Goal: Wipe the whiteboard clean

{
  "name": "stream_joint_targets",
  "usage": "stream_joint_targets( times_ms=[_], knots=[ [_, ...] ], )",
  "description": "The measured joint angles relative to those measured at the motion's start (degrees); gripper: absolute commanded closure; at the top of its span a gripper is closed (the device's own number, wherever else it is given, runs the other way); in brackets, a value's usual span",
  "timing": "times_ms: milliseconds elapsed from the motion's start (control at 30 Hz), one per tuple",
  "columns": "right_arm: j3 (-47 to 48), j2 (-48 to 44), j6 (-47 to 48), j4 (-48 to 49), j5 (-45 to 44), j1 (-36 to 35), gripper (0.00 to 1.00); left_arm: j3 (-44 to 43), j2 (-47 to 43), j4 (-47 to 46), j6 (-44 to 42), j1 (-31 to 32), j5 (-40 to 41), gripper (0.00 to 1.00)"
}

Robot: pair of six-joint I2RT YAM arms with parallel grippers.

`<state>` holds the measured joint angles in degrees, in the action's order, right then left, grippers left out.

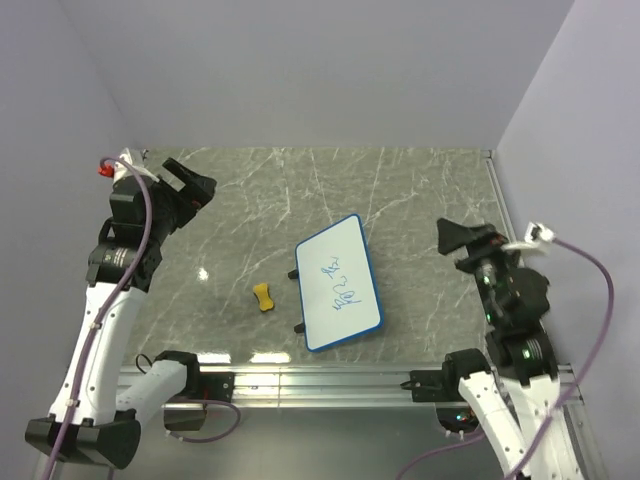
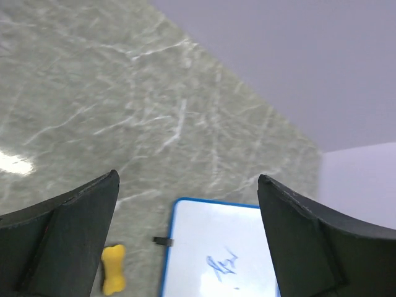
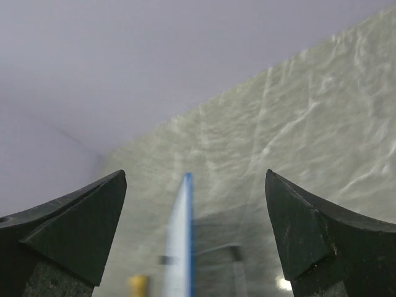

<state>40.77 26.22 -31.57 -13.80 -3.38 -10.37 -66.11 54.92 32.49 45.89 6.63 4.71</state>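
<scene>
Approach step, nothing yet grasped. The whiteboard [image 1: 338,283], bearing blue scribbles, lies mid-tabletop [image 1: 250,200], with a yellow eraser [image 1: 263,298] just beside its left edge. Left gripper [image 1: 196,190] and right gripper [image 1: 455,236] hang spread and empty. The next move is probably the left gripper descending onto the eraser.

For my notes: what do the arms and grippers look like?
Both arms have white lower links and black upper joints: left arm, right arm. Each carries a looping purple cable. The left gripper and right gripper have black, wedge-shaped fingers. A red cap sits at the left wrist; small green lights glow on the right arm.
</scene>
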Motion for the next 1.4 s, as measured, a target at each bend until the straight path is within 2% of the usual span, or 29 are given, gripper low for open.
stream_joint_targets(
  times_ms=[67, 200, 267, 500, 633, 800, 900, 967, 1000, 1067, 1267, 1400],
  knots=[
    [0.13, -5.33, -8.96, -5.25, -2.08, 0.02, 0.00, -1.05, -0.79, 0.13, 1.11, 0.00, -1.70, 0.01],
    [-1.66, -11.30, -17.68, -11.13, 2.08, 0.15, 0.00, 4.09, -3.08, -2.60, 3.69, -0.04, -9.66, 0.01],
    [-1.51, -9.40, -18.84, -15.69, 3.34, 0.15, 0.01, 5.51, -3.10, -0.02, 5.55, 0.13, -12.90, 0.01],
    [6.36, 4.17, -12.31, -29.97, 4.76, 0.11, 0.01, 3.98, -2.08, 2.91, 3.08, 2.75, -11.72, 0.01],
    [10.75, 11.34, -7.63, -29.92, 13.31, 0.09, 0.00, 1.62, 3.28, 2.71, 0.81, 7.28, -8.70, 0.01],
    [13.55, 25.38, -4.39, -27.91, 19.98, -1.60, 0.08, 0.98, 12.92, 2.51, -2.84, 18.93, -5.57, 0.01],
    [13.46, 30.91, -3.67, -26.88, 21.11, -3.15, 0.13, 0.46, 18.25, 2.54, -4.59, 22.99, -3.26, 0.01],
    [13.44, 33.83, -3.48, -25.42, 21.53, -5.55, 0.15, 0.46, 20.61, 2.99, -4.92, 23.96, -1.73, 0.02],
    [13.44, 34.97, -3.45, -24.57, 21.66, -6.91, 0.19, 0.55, 21.51, 3.41, -4.92, 24.17, -0.50, 0.03],
    [13.46, 37.66, -3.45, -22.88, 21.46, -10.14, 0.22, 1.81, 21.70, 3.80, -4.85, 24.22, 1.51, 0.05],
    [13.64, 46.36, -3.61, -20.26, 20.79, -18.84, 0.26, 8.81, 18.47, 6.12, -4.70, 24.98, 5.81, 0.09],
    [14.56, 48.96, -3.74, -20.04, 19.71, -20.33, 0.37, 14.01, 15.43, 6.36, -4.20, 25.42, 6.16, 0.10]
  ],
)
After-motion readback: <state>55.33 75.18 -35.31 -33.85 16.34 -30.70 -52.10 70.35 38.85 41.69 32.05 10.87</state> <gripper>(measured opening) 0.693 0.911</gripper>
